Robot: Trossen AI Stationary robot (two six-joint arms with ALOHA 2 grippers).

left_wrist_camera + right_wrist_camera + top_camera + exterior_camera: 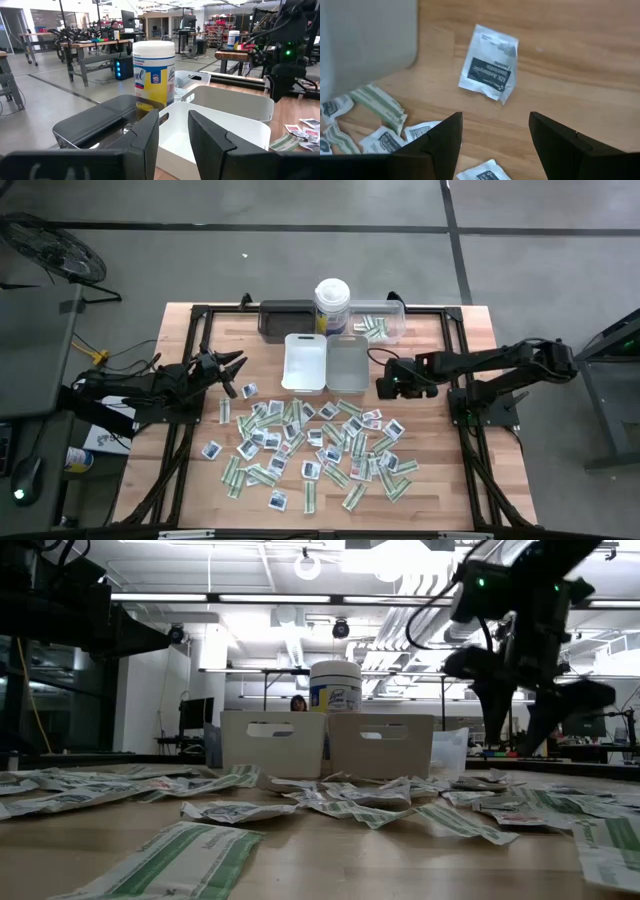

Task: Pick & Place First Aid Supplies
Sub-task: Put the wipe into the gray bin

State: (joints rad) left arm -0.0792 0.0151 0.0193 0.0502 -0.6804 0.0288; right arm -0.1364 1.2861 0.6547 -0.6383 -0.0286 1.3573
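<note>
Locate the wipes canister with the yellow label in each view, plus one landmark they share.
High view: wipes canister at the table's far edge, top centre, behind the two trays.
Low view: canister centre, rising behind the white tray and grey tray.
Left wrist view: canister centre, beyond the white tray.
Right wrist view: not in it.
Shared landmark: the white tray, except in the right wrist view.

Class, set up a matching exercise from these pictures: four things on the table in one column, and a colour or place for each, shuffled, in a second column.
1. canister
2. dark tray
3. clear tray
4. right gripper

a. holds some packets
b. white with a yellow label
c. open, right of the grey tray
d. left of the canister

Pairs: 1-b, 2-d, 3-a, 4-c
</note>
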